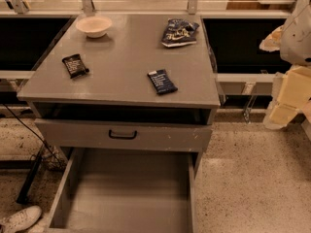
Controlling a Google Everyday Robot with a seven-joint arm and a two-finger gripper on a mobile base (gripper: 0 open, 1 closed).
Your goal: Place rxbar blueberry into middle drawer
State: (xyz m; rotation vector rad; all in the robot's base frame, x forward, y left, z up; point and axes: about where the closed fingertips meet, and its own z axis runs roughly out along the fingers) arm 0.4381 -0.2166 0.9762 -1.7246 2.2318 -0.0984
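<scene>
The rxbar blueberry [162,81] lies flat on the grey table [121,52], right of centre near the front edge, well apart from the black-wrapped bar [75,65]. Below, the middle drawer [126,193] stands pulled open. The gripper [287,101] hangs off the table's right side, holding nothing; it is fully open.

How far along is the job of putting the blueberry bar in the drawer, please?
Done: the drawer is pulled open, with nothing showing on its floor. In hand: the gripper hangs at the right edge, apart from the bar, which lies on the cabinet top. Left: grasping and placing it.
</scene>
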